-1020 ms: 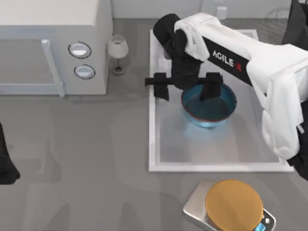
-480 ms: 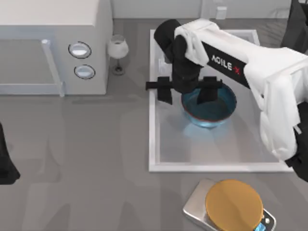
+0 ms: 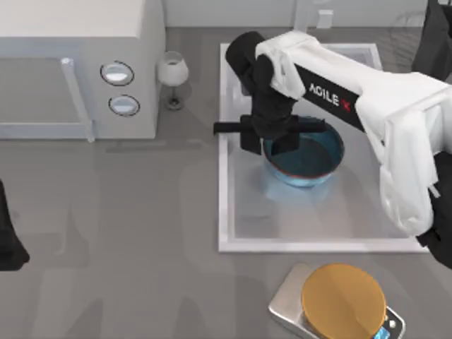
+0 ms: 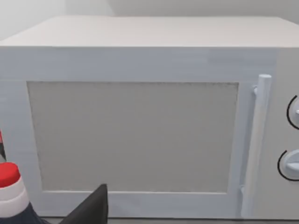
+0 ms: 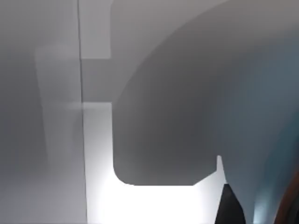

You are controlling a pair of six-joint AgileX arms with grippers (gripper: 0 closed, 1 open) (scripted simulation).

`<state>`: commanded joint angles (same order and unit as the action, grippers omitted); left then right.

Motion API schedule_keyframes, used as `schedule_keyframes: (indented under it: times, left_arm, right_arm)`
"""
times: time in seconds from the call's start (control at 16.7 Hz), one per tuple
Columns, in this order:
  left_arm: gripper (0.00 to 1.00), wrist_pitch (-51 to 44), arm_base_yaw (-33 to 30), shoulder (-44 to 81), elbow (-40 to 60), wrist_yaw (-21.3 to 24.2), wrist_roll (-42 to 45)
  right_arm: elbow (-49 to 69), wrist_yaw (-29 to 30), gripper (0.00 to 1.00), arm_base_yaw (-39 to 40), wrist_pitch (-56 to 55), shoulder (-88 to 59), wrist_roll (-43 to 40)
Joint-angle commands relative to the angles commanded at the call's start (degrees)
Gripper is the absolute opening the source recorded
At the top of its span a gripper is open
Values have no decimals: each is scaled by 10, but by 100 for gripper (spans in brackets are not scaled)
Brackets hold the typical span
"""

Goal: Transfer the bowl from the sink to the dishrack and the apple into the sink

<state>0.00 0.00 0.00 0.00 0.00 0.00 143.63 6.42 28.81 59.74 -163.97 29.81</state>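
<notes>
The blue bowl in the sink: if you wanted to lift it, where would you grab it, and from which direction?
Probably by the thin rim, from straight above. The bowl sits upright and open in the sink, so one finger can go inside the wall and one outside. The right gripper is doing much that at the rim on the top view's left side, its jaws closed in on it.

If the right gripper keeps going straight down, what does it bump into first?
Most likely the bowl: the right gripper points down over the bowl's left rim inside the sink. How much gap remains is hard to judge.
</notes>
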Motion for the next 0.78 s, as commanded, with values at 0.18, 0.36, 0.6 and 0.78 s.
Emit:
schedule_keyframes:
  times: [0.18,0.36,0.6,0.78]
  left_arm:
    - [100,0,0,0,0,0,0]
    - [100,0,0,0,0,0,0]
    - [100,0,0,0,0,0,0]
    - [100,0,0,0,0,0,0]
  right_arm:
    - [0,0,0,0,0,0,0]
    - [0,0,0,0,0,0,0]
    - [-2,0,0,-2,0,4,0]
    - [-20,2,0,14,15,24,15]
